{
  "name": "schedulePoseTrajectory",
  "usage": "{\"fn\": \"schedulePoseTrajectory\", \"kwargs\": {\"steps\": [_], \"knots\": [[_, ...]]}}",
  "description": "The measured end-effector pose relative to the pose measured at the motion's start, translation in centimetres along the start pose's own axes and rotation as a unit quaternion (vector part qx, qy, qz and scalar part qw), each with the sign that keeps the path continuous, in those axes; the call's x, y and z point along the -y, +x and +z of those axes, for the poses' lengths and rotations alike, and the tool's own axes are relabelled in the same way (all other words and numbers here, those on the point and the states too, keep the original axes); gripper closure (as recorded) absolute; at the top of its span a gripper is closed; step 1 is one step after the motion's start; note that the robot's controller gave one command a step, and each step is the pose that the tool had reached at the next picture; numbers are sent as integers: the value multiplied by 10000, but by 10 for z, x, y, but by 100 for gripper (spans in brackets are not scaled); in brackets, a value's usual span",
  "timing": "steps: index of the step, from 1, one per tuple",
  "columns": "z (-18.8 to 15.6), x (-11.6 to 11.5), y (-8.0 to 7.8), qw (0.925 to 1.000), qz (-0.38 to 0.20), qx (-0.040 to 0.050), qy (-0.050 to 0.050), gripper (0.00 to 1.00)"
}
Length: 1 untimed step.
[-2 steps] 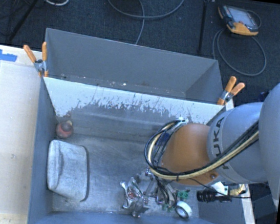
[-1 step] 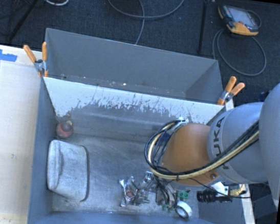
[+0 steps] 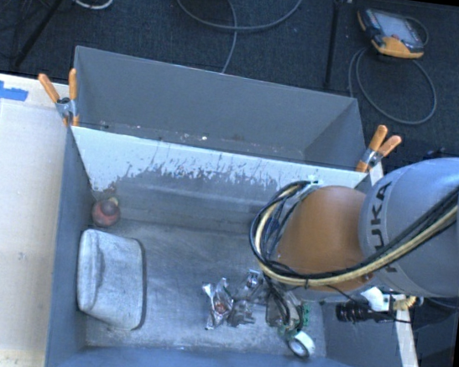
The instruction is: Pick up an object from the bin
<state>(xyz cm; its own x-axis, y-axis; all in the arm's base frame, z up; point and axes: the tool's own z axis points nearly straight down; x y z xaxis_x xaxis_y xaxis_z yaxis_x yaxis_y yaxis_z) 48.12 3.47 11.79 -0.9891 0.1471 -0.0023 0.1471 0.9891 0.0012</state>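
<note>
- A small, shiny, silver, crinkly thing [image 3: 218, 300] with a bit of red on it lies on the floor of the bin [image 3: 213, 117]. It is near the front wall, a little right of the middle.
- The gripper [image 3: 249, 298] is low in the bin, just beside this silver thing on its right. The 2 look like they touch, but the dark metal parts run together there, so I cannot be sure.
- I cannot tell if the gripper is spread apart or pressed together. I also cannot see the silver thing inside its grip.
- A small green thing [image 3: 301, 317] lies just right of the gripper, partly under the robot.
- A little white ring [image 3: 302, 345] lies just in front of the green thing, close to the front wall.
- Above the gripper sits the round orange cover [image 3: 320, 229] of the wrist. Black and yellow cables [image 3: 267, 226] loop round its left side.
- The big grey arm [image 3: 421, 239] comes in over the right wall of the bin.
- Well apart, at the left side of the floor, lies 1 soft grey pad [image 3: 111, 279] with round corners. It lies flat and is the biggest thing in the bin.
- Near the back left corner, behind the pad, sits 1 small reddish-brown round thing [image 3: 106, 211]. It is close to the sloping left wall.
- The back wall has many pale scratches.
</note>
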Motion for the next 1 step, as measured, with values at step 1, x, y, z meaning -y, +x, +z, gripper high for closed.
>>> {"fn": "schedulePoseTrajectory", "kwargs": {"steps": [1], "knots": [[-59, 0, -1, 10000, -6, 9, -2, 100]]}}
